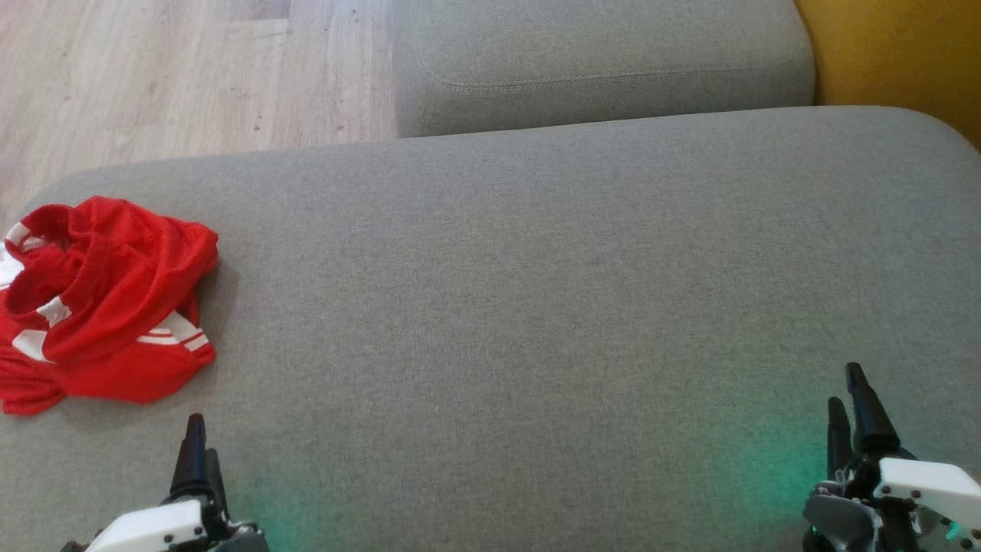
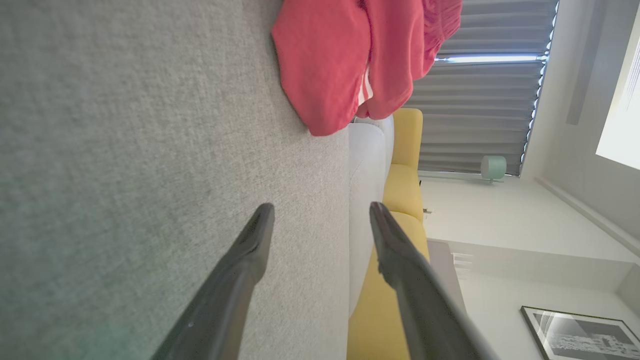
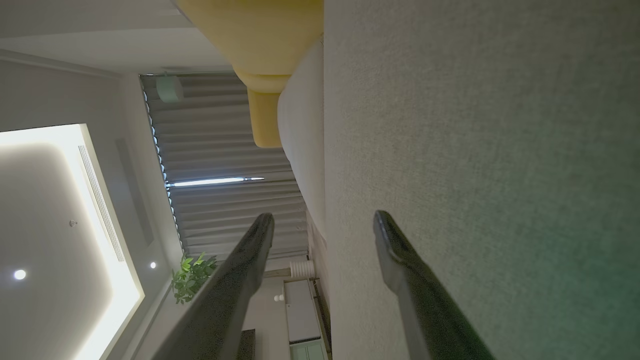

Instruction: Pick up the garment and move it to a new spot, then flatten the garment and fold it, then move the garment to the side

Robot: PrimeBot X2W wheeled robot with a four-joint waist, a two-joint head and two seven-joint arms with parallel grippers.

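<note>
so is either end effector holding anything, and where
Nothing is held: left end effector and right end effector are open and empty; the red garment lies untouched on the sofa.

grey sofa (image 1: 536,268) — wood floor (image 1: 153,77); curtains (image 3: 225,150)

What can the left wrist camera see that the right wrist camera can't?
Left wrist view's own: the crumpled red garment lying on the sofa ahead of the open left gripper, and a framed picture. Right wrist view's own: a green plant, a glowing ceiling panel, and the open right gripper with nothing between its fingers. Shared by both: the grey sofa, the yellow seat beyond it, and the grey curtains.
</note>
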